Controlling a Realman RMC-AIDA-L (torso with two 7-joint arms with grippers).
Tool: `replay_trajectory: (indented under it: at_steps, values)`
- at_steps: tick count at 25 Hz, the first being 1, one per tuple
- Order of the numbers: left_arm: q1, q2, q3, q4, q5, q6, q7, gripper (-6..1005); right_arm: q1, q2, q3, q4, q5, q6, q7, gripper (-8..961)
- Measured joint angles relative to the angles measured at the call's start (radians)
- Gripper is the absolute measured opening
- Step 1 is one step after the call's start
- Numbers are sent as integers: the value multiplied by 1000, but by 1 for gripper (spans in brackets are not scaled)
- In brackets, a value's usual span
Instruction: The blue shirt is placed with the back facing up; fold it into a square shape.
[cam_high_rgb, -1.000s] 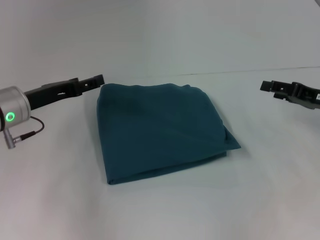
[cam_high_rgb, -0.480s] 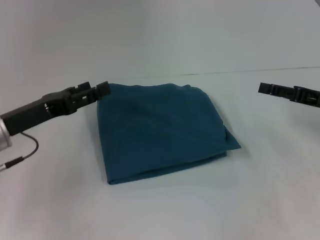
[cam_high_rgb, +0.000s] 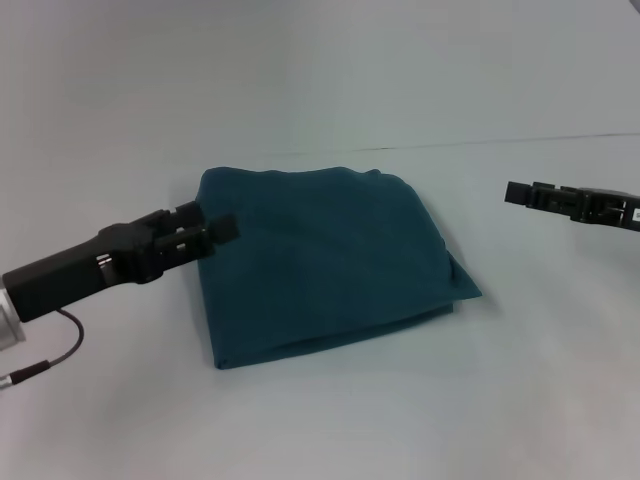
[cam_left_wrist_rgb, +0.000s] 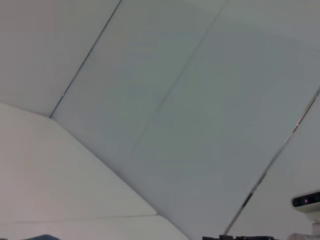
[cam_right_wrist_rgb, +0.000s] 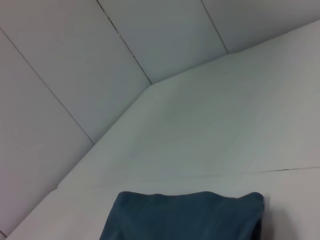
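The blue shirt lies folded into a rough square on the white table, with a small corner of fabric sticking out at its right edge. My left gripper hovers over the shirt's left edge, well above the cloth. My right gripper hangs above the table to the right of the shirt, well apart from it. The right wrist view shows one end of the folded shirt. The left wrist view shows only a sliver of it.
The white table runs back to a pale panelled wall. Bare tabletop surrounds the shirt on all sides. A grey cable hangs from my left arm at the near left.
My left arm has swung from the shirt's far left corner towards me, and its gripper now hangs over the left edge. My right gripper has shifted slightly left and down. The shirt has not moved.
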Motion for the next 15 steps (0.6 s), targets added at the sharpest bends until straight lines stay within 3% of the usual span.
replay_trajectory:
  at_steps: [7, 15]
  values:
    - [3, 0, 7, -13, 6, 6, 16, 897, -6, 14, -8, -3, -1, -6, -12, 702]
    - [1, 0, 9, -19, 18, 8, 31, 896, -13, 15, -31, 4, -1, -9, -42, 708]
